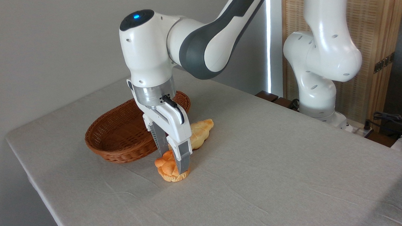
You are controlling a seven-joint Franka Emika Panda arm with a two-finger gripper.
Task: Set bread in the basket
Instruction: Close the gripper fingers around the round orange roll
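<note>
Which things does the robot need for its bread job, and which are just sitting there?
Needed: the round orange bun, the brown basket, the claw straddling the bun.
Just sitting there: the long pale loaf, the cables beyond the table's far right edge.

We note a pale braided loaf lying on the cloth-covered counter; cables far right.

arm: glossy white rounded shells, dark grey joint bands, small dark round holes along the links | wrist head: black oval cap with blue light at 12 o'clock | flange: brushed silver ring | claw: white body, black cable looped on its front, two flat grey metal fingers
</note>
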